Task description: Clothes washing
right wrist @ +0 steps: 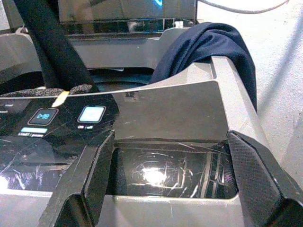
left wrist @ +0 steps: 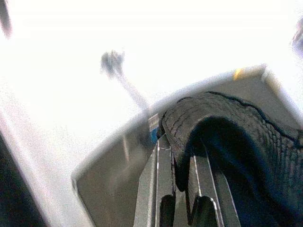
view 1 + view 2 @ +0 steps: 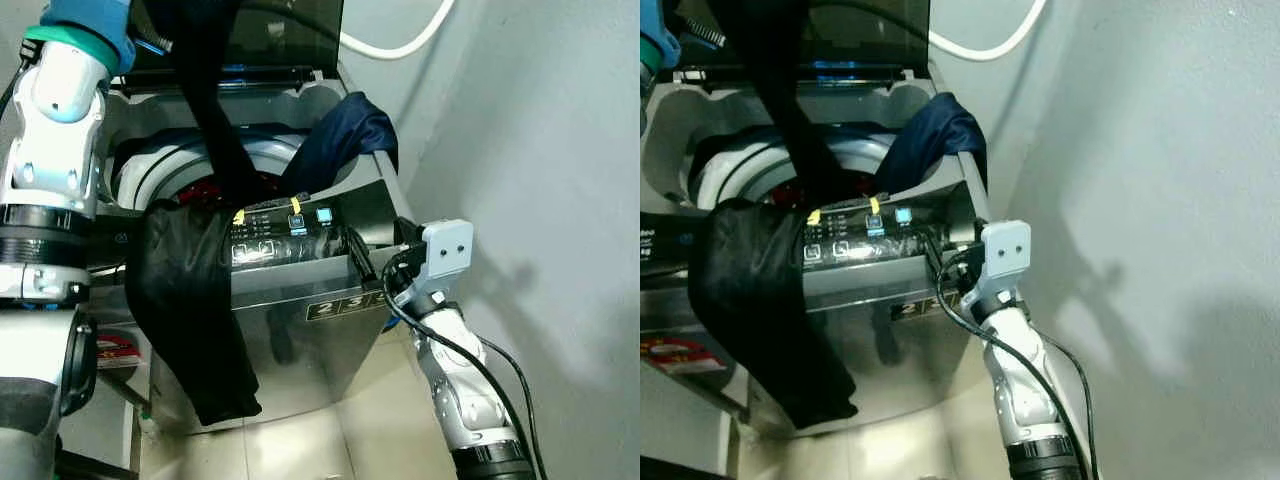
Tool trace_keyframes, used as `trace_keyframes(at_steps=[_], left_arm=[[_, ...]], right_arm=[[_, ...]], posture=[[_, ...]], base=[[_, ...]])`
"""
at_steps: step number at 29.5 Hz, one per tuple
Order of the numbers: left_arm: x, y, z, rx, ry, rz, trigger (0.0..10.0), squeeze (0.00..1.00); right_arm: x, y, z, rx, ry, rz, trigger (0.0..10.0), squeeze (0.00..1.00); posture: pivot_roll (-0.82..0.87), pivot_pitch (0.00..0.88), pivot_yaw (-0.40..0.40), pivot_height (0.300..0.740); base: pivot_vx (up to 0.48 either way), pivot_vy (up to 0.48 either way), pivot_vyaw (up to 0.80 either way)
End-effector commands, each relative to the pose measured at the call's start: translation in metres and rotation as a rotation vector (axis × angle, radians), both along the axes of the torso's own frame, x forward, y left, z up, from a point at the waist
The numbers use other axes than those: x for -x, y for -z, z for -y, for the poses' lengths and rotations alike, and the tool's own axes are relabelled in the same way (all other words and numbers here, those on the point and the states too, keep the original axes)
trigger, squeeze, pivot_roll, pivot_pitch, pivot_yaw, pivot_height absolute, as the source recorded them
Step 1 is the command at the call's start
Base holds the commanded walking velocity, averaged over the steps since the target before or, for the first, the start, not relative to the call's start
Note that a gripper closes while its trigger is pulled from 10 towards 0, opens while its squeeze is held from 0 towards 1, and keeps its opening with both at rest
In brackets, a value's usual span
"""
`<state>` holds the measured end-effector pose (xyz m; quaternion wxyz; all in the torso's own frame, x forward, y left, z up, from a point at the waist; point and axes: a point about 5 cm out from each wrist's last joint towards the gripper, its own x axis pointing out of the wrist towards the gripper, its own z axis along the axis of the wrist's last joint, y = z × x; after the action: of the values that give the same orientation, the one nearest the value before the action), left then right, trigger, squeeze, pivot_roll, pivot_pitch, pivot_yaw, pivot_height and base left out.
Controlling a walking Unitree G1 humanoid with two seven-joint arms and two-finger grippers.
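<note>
A top-loading washing machine stands with its lid up. A black garment hangs from above, dips into the drum and spills over the front panel. My left gripper is shut on this black cloth, high over the drum. A navy garment is draped over the right rim. My right gripper is open at the front right corner of the machine, its fingers level with the control panel and holding nothing. Something red lies in the drum.
A grey wall runs close along the right of the machine. A white hose loops behind the lid. Pale floor tiles lie in front. A red-labelled item sits low at the left.
</note>
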<state>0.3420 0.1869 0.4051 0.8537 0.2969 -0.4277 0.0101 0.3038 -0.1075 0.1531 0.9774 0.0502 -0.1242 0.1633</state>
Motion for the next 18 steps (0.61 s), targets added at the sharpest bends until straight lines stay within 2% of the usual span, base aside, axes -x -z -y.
trace_keyframes(at_steps=[1, 2, 4, 5, 6, 8, 9, 11, 13, 15, 16, 17, 18], left_arm=[[0.008, -0.005, 0.006, -0.035, 0.013, 0.055, 10.0, 0.0], [0.008, -0.005, 0.006, -0.038, 0.013, 0.06, 10.0, 0.0], [0.034, 0.006, 0.023, -0.102, 0.013, 0.13, 10.0, 0.0], [0.034, 0.006, 0.023, -0.102, 0.013, 0.13, 10.0, 0.0], [0.045, 0.011, 0.03, -0.132, 0.022, 0.159, 10.0, 0.0], [0.045, 0.011, 0.03, -0.132, 0.022, 0.159, 10.0, 0.0], [0.054, 0.016, 0.039, -0.164, 0.045, 0.175, 10.0, 0.0], [0.052, 0.02, 0.039, -0.142, 0.048, 0.159, 10.0, 0.0], [0.04, 0.023, 0.025, -0.044, -0.02, 0.096, 10.0, 0.0], [0.04, 0.023, 0.025, -0.044, -0.02, 0.096, 10.0, 0.0], [0.033, 0.024, 0.014, 0.006, -0.075, 0.067, 10.0, 0.0], [0.033, 0.024, 0.014, 0.006, -0.075, 0.067, 10.0, 0.0], [0.029, 0.024, 0.006, 0.035, -0.108, 0.054, 10.0, 0.0]], right_arm=[[0.002, 0.01, 0.001, 0.006, 0.006, -0.048, 10.0, 0.0], [0.002, 0.01, 0.001, 0.006, 0.007, -0.048, 10.0, 0.0], [0.003, 0.01, 0.002, 0.002, 0.01, -0.051, 10.0, 0.0], [0.003, 0.01, 0.002, 0.002, 0.01, -0.051, 10.0, 0.0], [0.003, 0.011, 0.003, 0.001, 0.011, -0.052, 10.0, 0.0], [0.003, 0.011, 0.003, 0.001, 0.011, -0.052, 10.0, 0.0], [0.003, 0.011, 0.003, 0.001, 0.008, -0.054, 10.0, 0.0], [0.002, 0.01, 0.002, 0.002, 0.003, -0.053, 10.0, 0.0], [0.001, 0.009, 0.001, 0.004, -0.002, -0.05, 10.0, 0.0], [0.001, 0.009, 0.001, 0.004, -0.002, -0.05, 10.0, 0.0], [0.001, 0.009, 0.001, 0.004, -0.002, -0.048, 10.0, 0.0], [0.001, 0.009, 0.001, 0.004, -0.002, -0.048, 10.0, 0.0], [0.001, 0.009, 0.001, 0.004, -0.001, -0.047, 10.0, 0.0]], posture=[[0.07, 0.021, 0.009, 0.74], [0.07, 0.021, 0.009, 0.74], [0.08, 0.027, 0.008, 0.74], [0.08, 0.027, 0.008, 0.74], [0.08, 0.027, 0.008, 0.74], [0.08, 0.027, 0.008, 0.74], [0.09, 0.025, 0.002, 0.74], [0.09, 0.023, 0.0, 0.74], [0.09, 0.023, 0.0, 0.74], [0.09, 0.023, 0.0, 0.74], [0.09, 0.017, 0.0, 0.74], [0.09, 0.017, 0.0, 0.74], [0.08, 0.018, 0.001, 0.74]], base=[[0.0, 0.0, 0.0], [0.0, 0.0, 0.0], [0.0, 0.0, 0.0], [0.0, 0.0, 0.0], [0.0, 0.0, 0.0], [0.0, 0.0, 0.0], [0.0, 0.0, 0.0], [0.0, 0.0, 0.0], [0.0, 0.0, 0.0], [0.0, 0.0, 0.0], [0.0, 0.0, 0.0], [0.0, 0.0, 0.0], [0.0, 0.0, 0.0]])
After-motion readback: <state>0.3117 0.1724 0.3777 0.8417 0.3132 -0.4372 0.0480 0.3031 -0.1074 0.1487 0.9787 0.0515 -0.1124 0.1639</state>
